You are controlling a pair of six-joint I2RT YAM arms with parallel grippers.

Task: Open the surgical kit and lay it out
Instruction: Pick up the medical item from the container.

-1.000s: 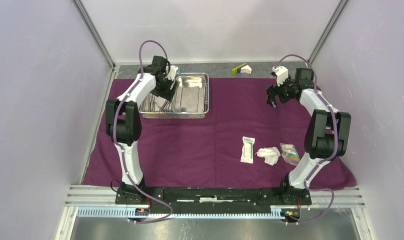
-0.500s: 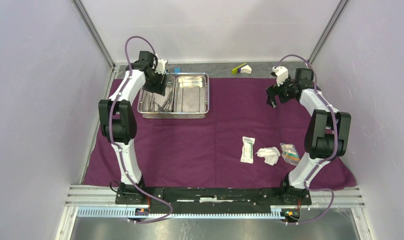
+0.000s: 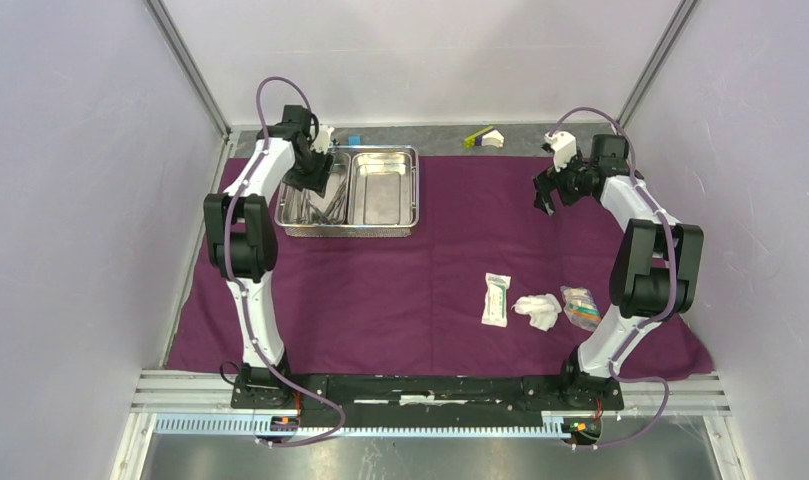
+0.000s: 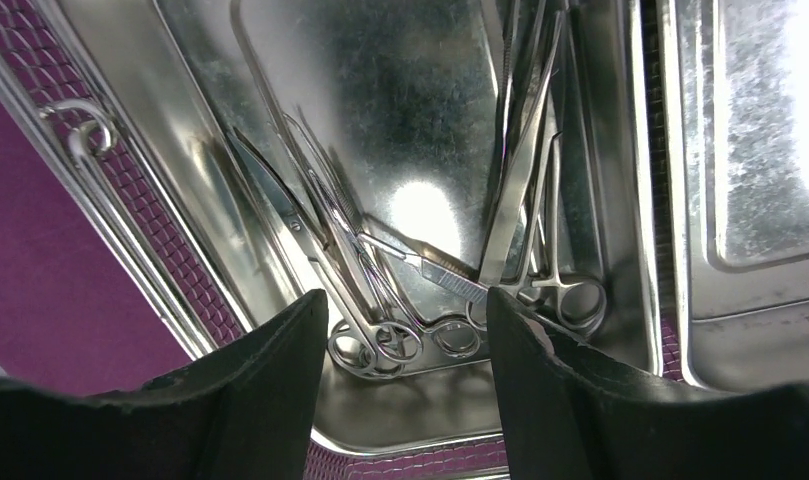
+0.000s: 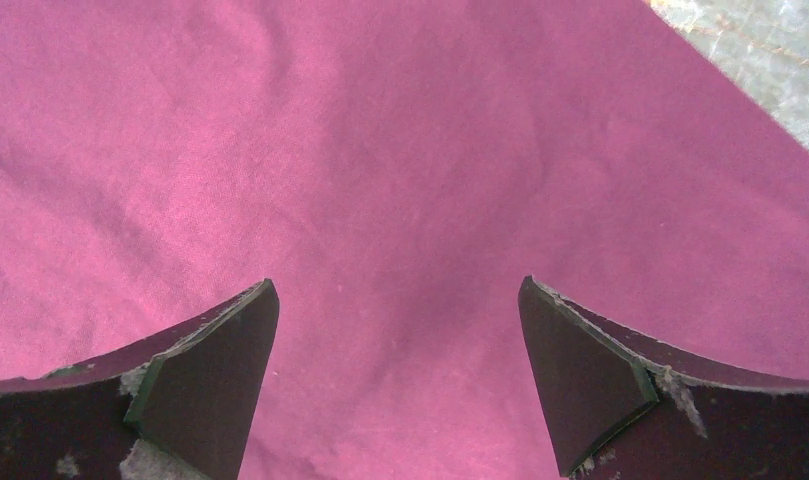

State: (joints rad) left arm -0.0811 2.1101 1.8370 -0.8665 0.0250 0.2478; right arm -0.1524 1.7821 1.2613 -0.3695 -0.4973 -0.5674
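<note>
- The purple cloth (image 3: pixel 420 290) lies spread flat over the table, so the opening part of the job looks done.
- Three soft items are already laid out on the near right of the cloth: a white packet (image 3: pixel 496 299), a wad of gauze (image 3: pixel 538 310) and a small clear packet (image 3: pixel 580 307). They sit in a row, the gauze just beside the clear packet.
- The steel tray (image 3: pixel 383 195) sits on the far left of the cloth. Its right compartment looks bare.
- The left compartment holds the forceps (image 4: pixel 380 345) and the tweezers (image 4: pixel 515 180), crossed over each other in a heap (I cannot count the pieces for sure).
- The left gripper (image 4: pixel 405 305) hangs low over that heap with its fingers apart and nothing between them. The ring handles lie just below its tips.
- The right gripper (image 5: pixel 398 300) hovers over bare cloth at the far right, spread wide and holding nothing.
- My judgement is that the task is past halfway. The metal tools have yet to be lifted out and set on the cloth, probably one at a time.
</note>
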